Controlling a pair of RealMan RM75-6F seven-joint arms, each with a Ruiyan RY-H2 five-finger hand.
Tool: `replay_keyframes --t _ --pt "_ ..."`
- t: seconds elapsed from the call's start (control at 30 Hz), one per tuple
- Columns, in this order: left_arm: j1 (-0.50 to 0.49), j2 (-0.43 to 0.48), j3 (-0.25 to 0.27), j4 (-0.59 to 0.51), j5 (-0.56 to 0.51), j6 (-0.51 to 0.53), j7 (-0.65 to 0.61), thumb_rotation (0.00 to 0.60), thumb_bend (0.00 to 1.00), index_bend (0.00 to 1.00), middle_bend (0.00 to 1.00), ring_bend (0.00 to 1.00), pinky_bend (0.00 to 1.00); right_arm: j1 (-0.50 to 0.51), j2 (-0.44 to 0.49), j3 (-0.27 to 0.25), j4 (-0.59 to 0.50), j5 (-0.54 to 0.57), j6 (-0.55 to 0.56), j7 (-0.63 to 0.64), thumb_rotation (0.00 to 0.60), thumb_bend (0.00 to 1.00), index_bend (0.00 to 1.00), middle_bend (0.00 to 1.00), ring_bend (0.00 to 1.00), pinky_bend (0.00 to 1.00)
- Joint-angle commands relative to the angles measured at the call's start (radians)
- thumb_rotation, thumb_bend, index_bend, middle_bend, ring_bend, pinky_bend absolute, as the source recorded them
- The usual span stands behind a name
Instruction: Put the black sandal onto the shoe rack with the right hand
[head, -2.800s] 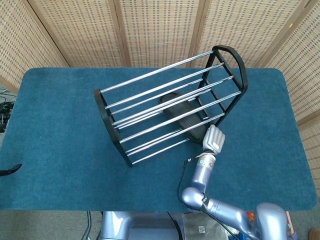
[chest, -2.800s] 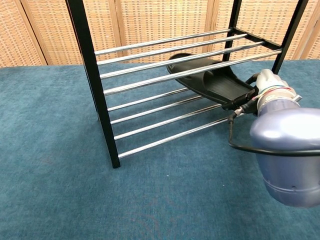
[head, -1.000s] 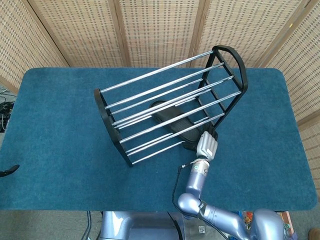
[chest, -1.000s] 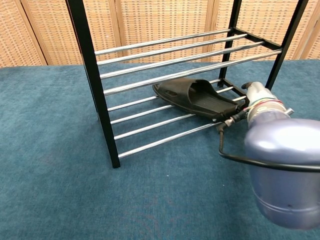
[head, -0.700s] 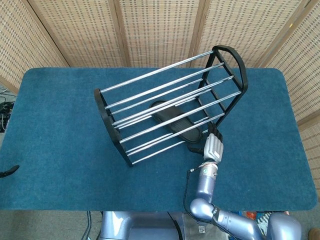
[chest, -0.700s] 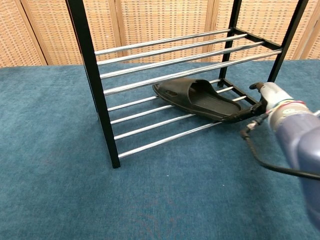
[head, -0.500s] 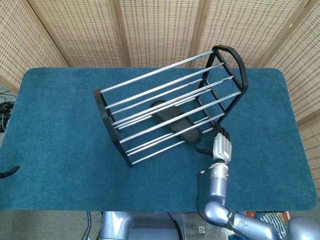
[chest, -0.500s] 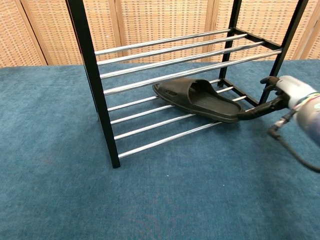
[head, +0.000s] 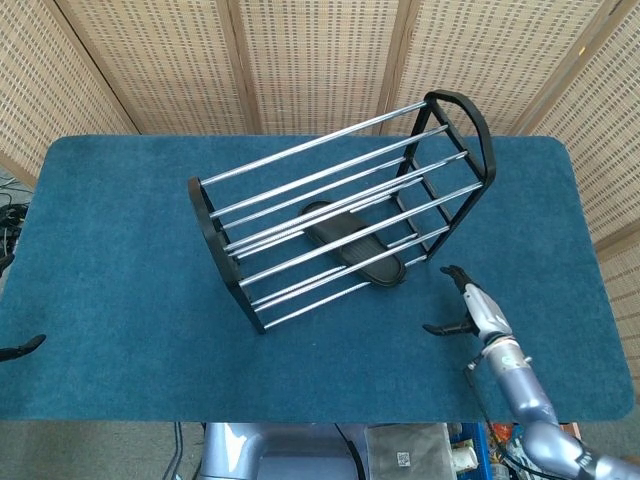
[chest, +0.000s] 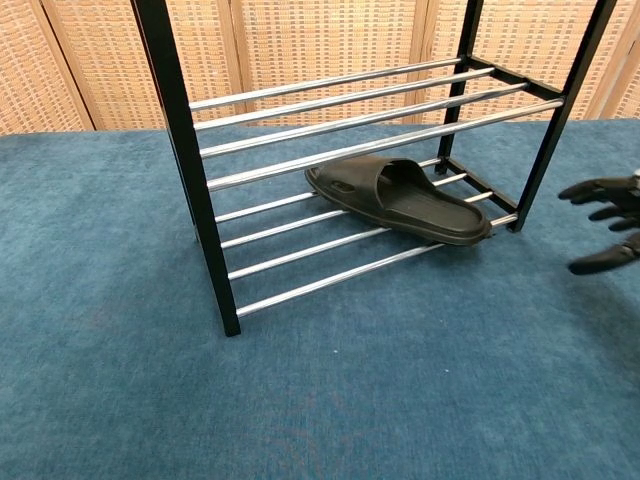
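The black sandal (head: 355, 244) (chest: 400, 198) lies flat on the lower chrome bars of the black-framed shoe rack (head: 340, 205) (chest: 200, 200), its heel end jutting slightly past the front bar. My right hand (head: 468, 311) (chest: 606, 223) hovers over the blue table to the right of the rack, well apart from the sandal, fingers spread and holding nothing. Of my left hand only a dark tip (head: 20, 347) shows at the left edge of the head view; its state is not visible.
The blue carpeted table (head: 120, 260) extends left and in front of the rack. Woven screen panels (head: 320, 50) stand behind the table. The rack sits diagonally at the table's middle.
My right hand has let go of the sandal's heel and drawn back to the right, away from the rack, with its fingers now spread. The sandal stays on the lower bars.
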Motion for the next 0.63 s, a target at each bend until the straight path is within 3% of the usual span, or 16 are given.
replay_keyframes --t 0.03,0.17,0.27,0.33,0.43,0.53,0.63 --pt "0.001 -0.007 0.001 -0.005 -0.002 0.005 0.015 0.6 0.11 0.0 0.0 0.0 0.0 -0.137 0.178 0.015 0.008 -0.292 -0.25 0.265 0.6 0.0 0.07 0.0 0.0 0.0" --pt "0.002 -0.019 0.003 -0.007 0.001 0.009 0.042 0.6 0.11 0.0 0.0 0.0 0.0 -0.22 0.247 0.035 0.025 -0.535 -0.259 0.392 0.6 0.0 0.12 0.0 0.0 0.0" --pt "0.005 -0.032 0.006 -0.006 0.012 0.021 0.064 0.6 0.11 0.0 0.0 0.0 0.0 -0.267 0.273 0.003 0.077 -0.774 -0.154 0.497 0.6 0.0 0.19 0.02 0.0 0.0" --pt "0.009 -0.045 0.008 0.0 0.021 0.035 0.077 0.6 0.11 0.0 0.0 0.0 0.0 -0.287 0.278 -0.052 0.156 -0.962 -0.006 0.581 0.6 0.0 0.21 0.03 0.0 0.0" --pt "0.019 -0.071 0.012 0.018 0.036 0.061 0.1 0.6 0.11 0.0 0.0 0.0 0.0 -0.299 0.243 -0.149 0.375 -1.21 0.315 0.703 0.6 0.0 0.21 0.02 0.0 0.0" --pt "0.027 -0.086 0.016 0.026 0.036 0.071 0.109 0.6 0.11 0.0 0.0 0.0 0.0 -0.316 0.163 -0.178 0.571 -1.285 0.567 0.665 0.6 0.0 0.18 0.0 0.0 0.0" --pt "0.034 -0.094 0.019 0.029 0.044 0.084 0.114 0.6 0.11 0.0 0.0 0.0 0.0 -0.338 0.104 -0.179 0.662 -1.283 0.709 0.593 0.6 0.0 0.07 0.0 0.0 0.0"
